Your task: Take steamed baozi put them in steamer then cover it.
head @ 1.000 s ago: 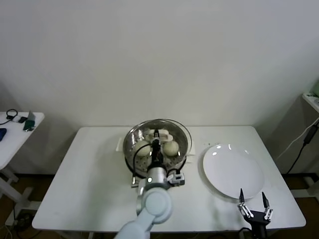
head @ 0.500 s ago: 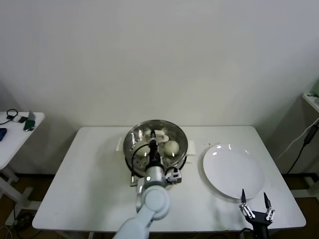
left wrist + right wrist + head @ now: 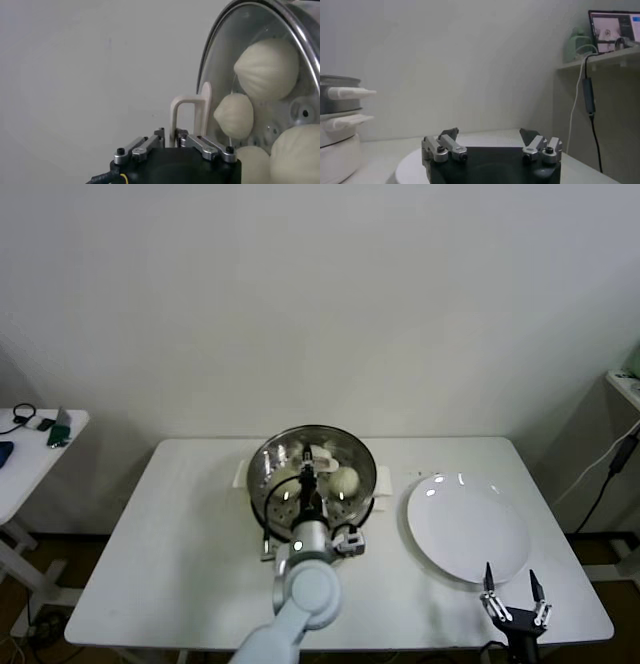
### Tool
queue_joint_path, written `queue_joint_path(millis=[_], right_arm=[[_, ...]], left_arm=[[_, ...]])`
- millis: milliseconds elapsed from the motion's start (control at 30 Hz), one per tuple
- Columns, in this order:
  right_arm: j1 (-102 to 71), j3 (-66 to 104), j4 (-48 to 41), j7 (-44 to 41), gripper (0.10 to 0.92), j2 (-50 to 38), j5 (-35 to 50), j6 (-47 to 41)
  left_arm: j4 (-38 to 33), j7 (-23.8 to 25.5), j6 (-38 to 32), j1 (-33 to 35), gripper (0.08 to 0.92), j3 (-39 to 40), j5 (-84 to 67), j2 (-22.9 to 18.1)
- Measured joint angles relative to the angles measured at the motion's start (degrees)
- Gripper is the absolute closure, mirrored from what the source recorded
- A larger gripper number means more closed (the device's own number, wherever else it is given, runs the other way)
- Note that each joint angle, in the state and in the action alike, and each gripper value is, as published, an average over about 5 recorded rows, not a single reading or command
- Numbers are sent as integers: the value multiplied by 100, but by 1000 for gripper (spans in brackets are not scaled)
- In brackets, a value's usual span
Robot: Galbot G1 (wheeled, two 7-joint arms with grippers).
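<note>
Four baozi (image 3: 267, 67) sit inside the steamer (image 3: 268, 484) near the back middle of the white table (image 3: 180, 544), and the cover (image 3: 220, 60) is over them, its glass showing the buns through it. From where I stand the left gripper (image 3: 313, 472) reaches over the pot with its fingers closed around the cover's cream bar handle (image 3: 189, 117). That handle looks like the only sensible hold: the glass dome would be slick and breakable, fairly weighty with its metal rim, and it needs to settle level on the steamer's edge or it will rock. The buns below look soft and would dent under any pressure, so I'd judge the lid should not tip onto them. The right gripper (image 3: 511, 604) waits at the near right corner, fingers spread apart and holding nothing, just beside the bare white plate (image 3: 466, 529). Behind is a plain pale wall; a small side table (image 3: 30, 446) with odds and ends stands to the left, and a cable (image 3: 610, 474) hangs at the right
</note>
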Motion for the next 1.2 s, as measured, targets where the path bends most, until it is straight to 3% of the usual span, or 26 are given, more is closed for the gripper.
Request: queue_joint_path(millis=[367,667,933,1200], right_arm=[[-4,-3,14,2,203,-8,57,-65],[25,2,41,104,203,-37,136,-176],[29,-11,76,243,203,-36,181,-277],[39,-24,192,367,203,-31,241,-398]], left_arm=[[-186,7,3,-43,427,11,-203,129],[-636,-225,-1,178,197,-17,-883,491],[-1119,-936,-154,593,177,-443,-2381,886],[-1623,-1707,-1641,1173,177,-1243,-4348,1195]])
